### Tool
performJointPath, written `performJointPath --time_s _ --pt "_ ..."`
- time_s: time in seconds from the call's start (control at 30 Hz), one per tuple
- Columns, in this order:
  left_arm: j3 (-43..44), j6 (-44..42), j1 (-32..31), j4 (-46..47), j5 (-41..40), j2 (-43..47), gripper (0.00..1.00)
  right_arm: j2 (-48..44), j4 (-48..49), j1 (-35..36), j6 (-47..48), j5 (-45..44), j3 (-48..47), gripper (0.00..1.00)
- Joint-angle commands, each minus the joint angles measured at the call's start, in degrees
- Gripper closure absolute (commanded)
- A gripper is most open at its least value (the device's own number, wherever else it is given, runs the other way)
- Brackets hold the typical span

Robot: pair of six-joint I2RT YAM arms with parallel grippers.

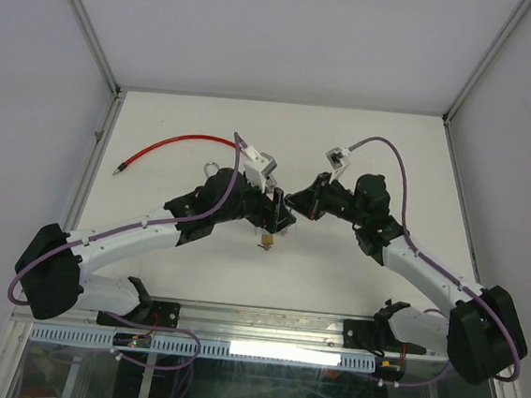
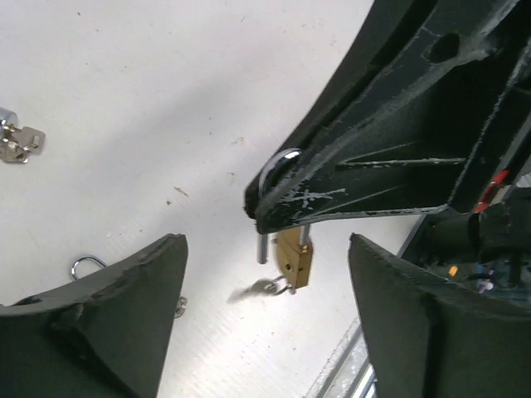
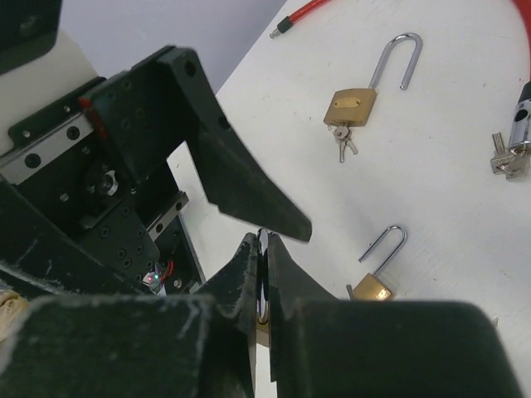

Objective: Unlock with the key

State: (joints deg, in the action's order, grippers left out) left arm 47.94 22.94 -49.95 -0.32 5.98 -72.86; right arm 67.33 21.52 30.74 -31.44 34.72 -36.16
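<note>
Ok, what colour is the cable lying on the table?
The cable is red, clearest from the top view.

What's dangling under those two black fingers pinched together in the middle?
A brass padlock hangs by its silver loop, with what looks like a key at its bottom. The loop's top pokes out past the right fingers.

Both my arms wear white tubular link shells [image 1: 130,235] between chunky black joint housings [image 1: 49,272], a thin purple cable [image 1: 385,141] looping along each. I see black wedge-shaped plastic fingers [image 2: 124,323] scuffed pale at their edges, small dark screws [image 3: 31,157] along a silver rail [image 3: 50,143], and a red marking [image 3: 90,109].
</note>
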Motion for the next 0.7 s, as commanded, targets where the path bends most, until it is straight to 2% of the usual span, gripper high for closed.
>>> performJointPath --time_s 0.0,0.1,0.27,0.43,0.57,0.67 --pt "-1.15 1.67 -0.17 4.08 -1.28 1.88 0.14 -4.48 0.52 -0.55 0.71 -1.21 1.34 1.0" --pt "-2.1 2.91 0.1 4.17 -1.36 2.35 0.01 -5.45 -0.54 -1.0 0.61 -2.18 2.54 1.0" --pt "-3.44 5.53 1.58 3.61 -1.28 3.89 0.01 -7.88 -16.75 -1.42 6.55 -11.93 0.54 1.0" --pt "-4.23 9.08 5.66 1.82 -0.42 5.31 0.01 -8.96 -30.7 -1.8 10.76 -22.71 -0.38 1.0" --pt "-3.86 9.52 8.25 -1.22 -1.45 7.63 0.01 -7.1 -32.83 -1.8 10.75 -25.7 0.49 1.0" --pt "-3.52 9.58 9.44 -4.03 -3.52 9.55 0.01 -3.56 -29.16 -1.72 9.72 -24.16 1.11 1.0"
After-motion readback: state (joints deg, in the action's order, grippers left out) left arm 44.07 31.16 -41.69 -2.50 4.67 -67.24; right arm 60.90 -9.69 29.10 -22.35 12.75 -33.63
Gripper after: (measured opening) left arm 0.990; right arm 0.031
